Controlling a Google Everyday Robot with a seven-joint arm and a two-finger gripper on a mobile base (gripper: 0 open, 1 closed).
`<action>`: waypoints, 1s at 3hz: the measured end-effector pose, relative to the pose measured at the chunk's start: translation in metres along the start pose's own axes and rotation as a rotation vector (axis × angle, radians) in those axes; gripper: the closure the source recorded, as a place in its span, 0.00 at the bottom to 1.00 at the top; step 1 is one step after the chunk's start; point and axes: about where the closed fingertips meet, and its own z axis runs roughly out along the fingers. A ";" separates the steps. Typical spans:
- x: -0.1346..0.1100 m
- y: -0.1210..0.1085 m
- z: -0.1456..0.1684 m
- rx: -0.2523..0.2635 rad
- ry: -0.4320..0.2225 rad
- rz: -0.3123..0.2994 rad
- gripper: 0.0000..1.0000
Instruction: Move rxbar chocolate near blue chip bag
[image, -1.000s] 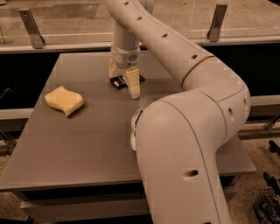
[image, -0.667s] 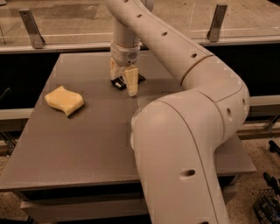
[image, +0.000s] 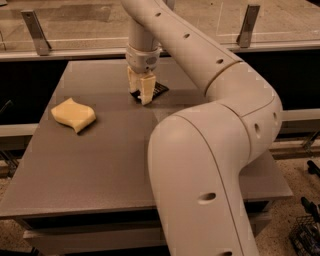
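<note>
The rxbar chocolate (image: 158, 89) is a small flat black wrapper lying on the far middle of the grey table (image: 100, 165). My gripper (image: 140, 88) points straight down onto it. The two pale fingers (image: 146, 90) stand close together and pinch the bar's left part, so only its right end and a dark corner show. The bar still rests on the table top. The blue chip bag is not in view. My large white arm fills the right half of the picture and hides the table behind it.
A pale yellow wavy sponge (image: 74, 114) lies on the left part of the table. A rail with metal posts (image: 35, 31) runs behind the table's far edge. A wire basket (image: 306, 235) stands on the floor at the lower right.
The fingers have drawn closer together around the black bar. The gripper has stayed over the same spot, and the sponge has not moved.
</note>
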 end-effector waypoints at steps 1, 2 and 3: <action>0.000 0.000 -0.001 0.000 0.000 0.000 1.00; 0.004 0.007 -0.022 0.052 0.011 -0.018 1.00; 0.009 0.023 -0.043 0.085 0.026 -0.028 1.00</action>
